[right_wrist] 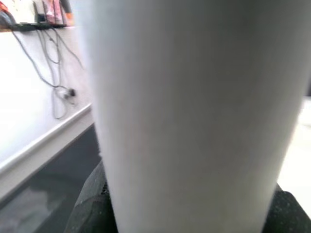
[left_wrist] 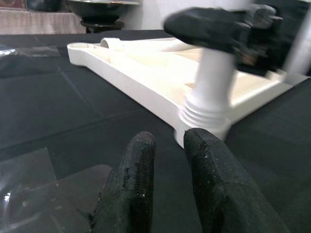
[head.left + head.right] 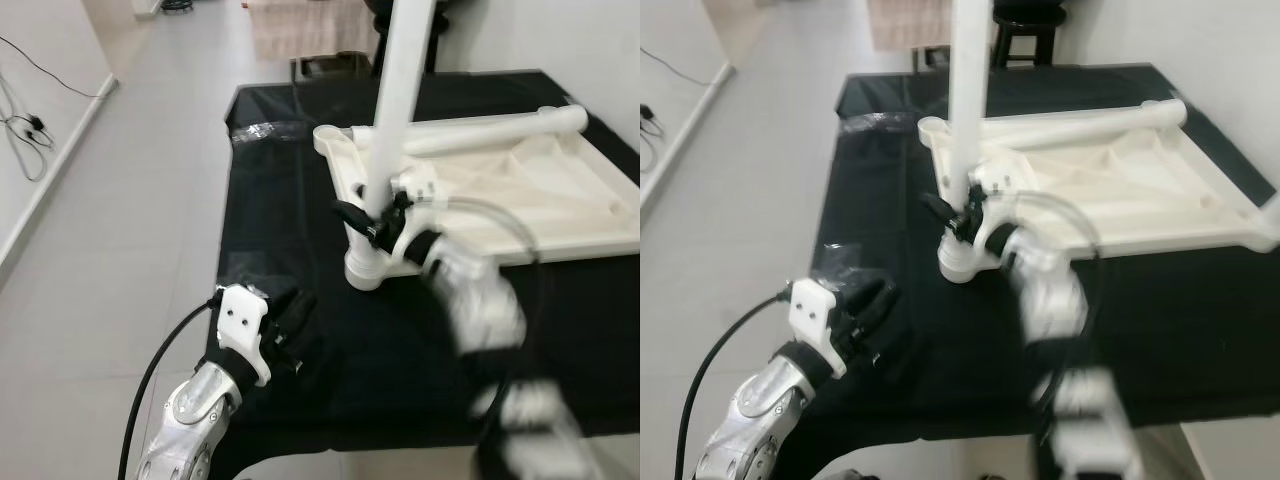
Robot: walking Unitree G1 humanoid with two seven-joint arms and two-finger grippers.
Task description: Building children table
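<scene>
A white children's tabletop [image 3: 560,200] lies upside down on the black cloth [image 3: 280,220]. One white leg [image 3: 400,90] stands upright in its near left corner socket [image 2: 206,116]. My right gripper [image 3: 378,222] is shut on this leg low down; in the right wrist view the leg [image 1: 189,107] sits between the black fingers [image 1: 90,208]. A second white leg [image 3: 490,130] lies along the tabletop's far edge. My left gripper [image 3: 295,320] rests low over the cloth at the near left, slightly open and empty, with its fingers [image 2: 138,184] pointing toward the leg's base.
Clear plastic wrap [image 3: 262,130] lies at the cloth's far left corner, and more plastic [image 2: 29,194] lies under the left gripper. A dark stool [image 3: 1025,20] stands behind the table. Cables [image 3: 25,130] hang against the wall at left. A white wall runs along the right.
</scene>
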